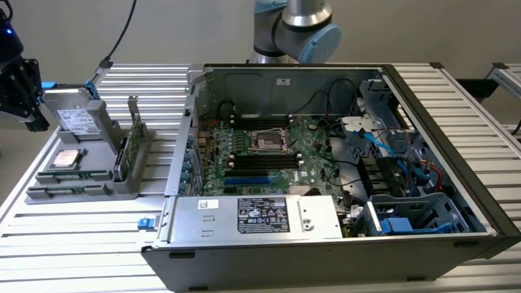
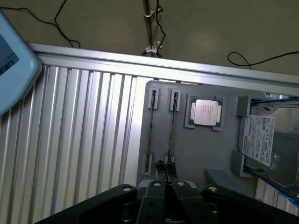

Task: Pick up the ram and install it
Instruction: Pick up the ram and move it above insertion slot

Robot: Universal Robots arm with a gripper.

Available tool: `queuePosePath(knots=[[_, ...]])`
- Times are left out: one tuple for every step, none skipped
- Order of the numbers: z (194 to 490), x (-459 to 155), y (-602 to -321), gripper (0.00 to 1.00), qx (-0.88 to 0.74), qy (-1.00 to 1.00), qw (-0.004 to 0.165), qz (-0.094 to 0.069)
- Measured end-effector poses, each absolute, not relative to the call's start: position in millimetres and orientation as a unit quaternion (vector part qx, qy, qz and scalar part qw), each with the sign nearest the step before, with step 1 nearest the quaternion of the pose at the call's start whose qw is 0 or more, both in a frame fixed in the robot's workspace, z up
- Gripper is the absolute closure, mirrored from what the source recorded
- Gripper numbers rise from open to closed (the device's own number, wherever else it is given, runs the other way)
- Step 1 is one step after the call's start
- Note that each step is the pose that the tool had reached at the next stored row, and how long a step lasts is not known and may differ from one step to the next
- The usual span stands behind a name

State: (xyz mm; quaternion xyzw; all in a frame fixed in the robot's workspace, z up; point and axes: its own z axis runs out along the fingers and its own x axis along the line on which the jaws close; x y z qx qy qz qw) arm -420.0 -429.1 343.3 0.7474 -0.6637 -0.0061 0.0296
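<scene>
My gripper is shut with nothing between its black fingers. It hangs above the near end of two narrow slots in a grey parts holder. A thin edge-on strip runs along each slot; I cannot tell whether either one is the ram. In the exterior view the gripper is a black shape at the far left, above the holder's outer side. The long black memory slots sit on the motherboard inside the open computer case.
On the holder lie a processor and a hard drive, and a green expansion card stands upright. The case holds a power supply and cables. The arm's base rises behind the case. A slatted metal table bears everything.
</scene>
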Motion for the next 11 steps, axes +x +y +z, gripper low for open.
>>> queuePosePath(knots=[[343.3, -420.0, -429.1, 0.88, 0.747, -0.664, 0.030, -0.006], [343.3, -420.1, -429.1, 0.82, 0.747, -0.664, 0.030, -0.006], [343.3, -420.0, -429.1, 0.82, 0.747, -0.664, 0.030, -0.006], [343.3, -420.0, -429.1, 0.76, 0.747, -0.664, 0.030, -0.006], [343.3, -420.1, -429.1, 0.76, 0.747, -0.664, 0.030, -0.006], [343.3, -420.0, -429.1, 0.76, 0.747, -0.664, 0.030, -0.006], [343.3, -420.0, -429.1, 0.69, 0.747, -0.664, 0.030, -0.006], [343.3, -420.1, -429.1, 0.69, 0.747, -0.664, 0.030, -0.006], [343.2, -420.1, -429.1, 0.69, 0.747, -0.664, 0.030, -0.006], [342.9, -420.1, -429.1, 0.69, 0.747, -0.664, 0.030, -0.006], [341.7, -420.3, -429.0, 0.69, 0.747, -0.664, 0.029, -0.006]])
